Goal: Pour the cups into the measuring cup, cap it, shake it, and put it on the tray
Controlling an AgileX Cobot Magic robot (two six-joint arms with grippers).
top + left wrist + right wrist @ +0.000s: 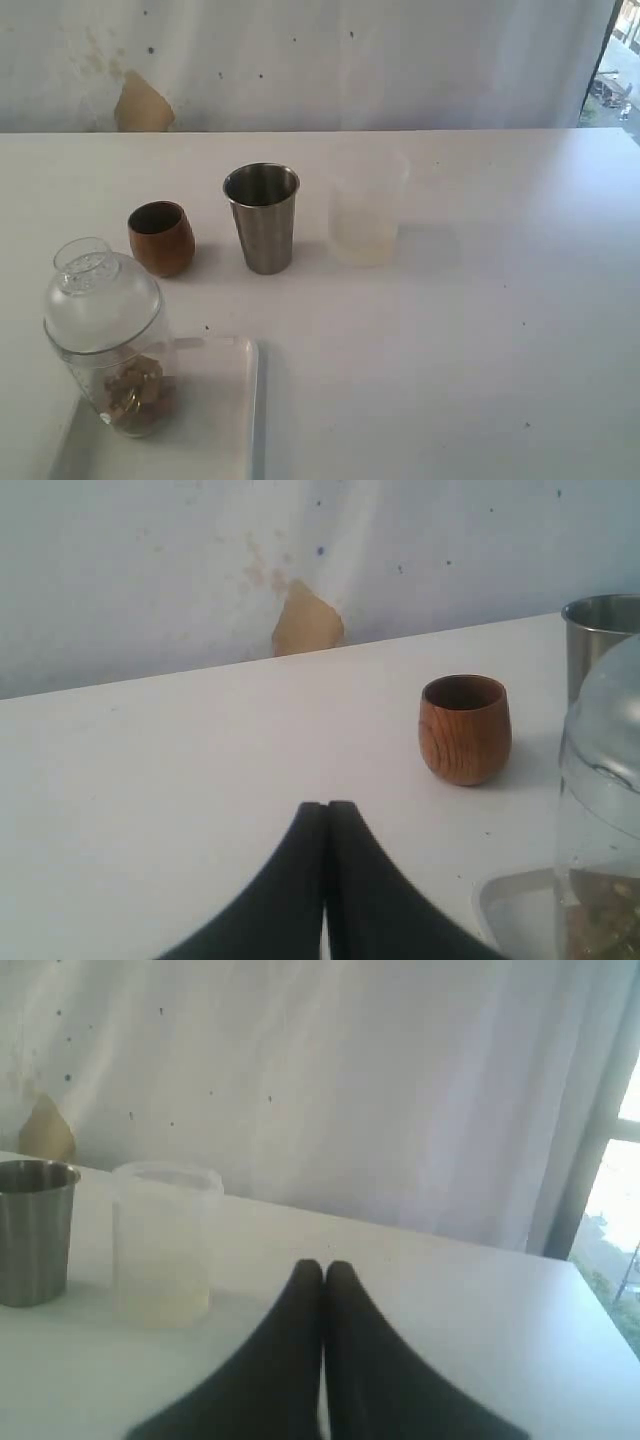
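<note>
Nearest the exterior camera, the measuring cup (128,385) stands on its base on the tray (225,420) at the table's (480,340) front left. Its long axis is close to vertical, and the domed lid (100,300) sits on its upper end, knob up. Brown bits lie in its bottom. Behind it, a row runs left to right, each piece upright, mouth up and apart from the next: wooden cup (160,238), steel tumbler (263,218), frosted beaker (365,215). The left gripper (326,810) has its black fingers pressed together, gripping nothing and touching nothing, and faces the wooden cup. The right gripper (323,1268) is likewise fully closed and empty, well away from the beaker
</note>
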